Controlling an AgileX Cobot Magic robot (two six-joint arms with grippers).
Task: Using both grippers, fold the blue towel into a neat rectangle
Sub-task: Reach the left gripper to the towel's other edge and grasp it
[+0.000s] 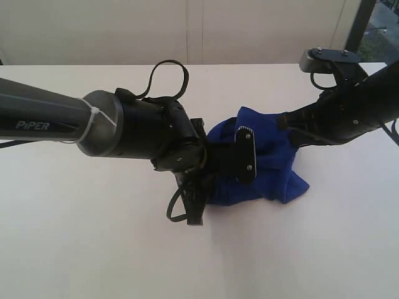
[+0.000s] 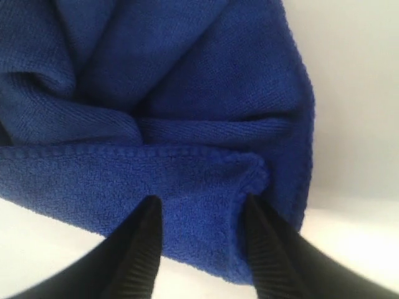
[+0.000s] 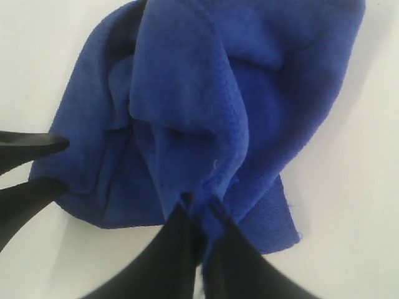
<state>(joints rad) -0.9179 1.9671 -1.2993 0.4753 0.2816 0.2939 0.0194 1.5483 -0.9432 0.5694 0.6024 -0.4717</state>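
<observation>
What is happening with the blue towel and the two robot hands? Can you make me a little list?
cloth: blue towel, bunched up in a heap, not yet a neat rectangle
where: on the white table
left side: left gripper open, one finger on each side of a hemmed corner of the towel
right side: right gripper shut, pinching a fold at the towel's edge
white label: not visible in these views
</observation>
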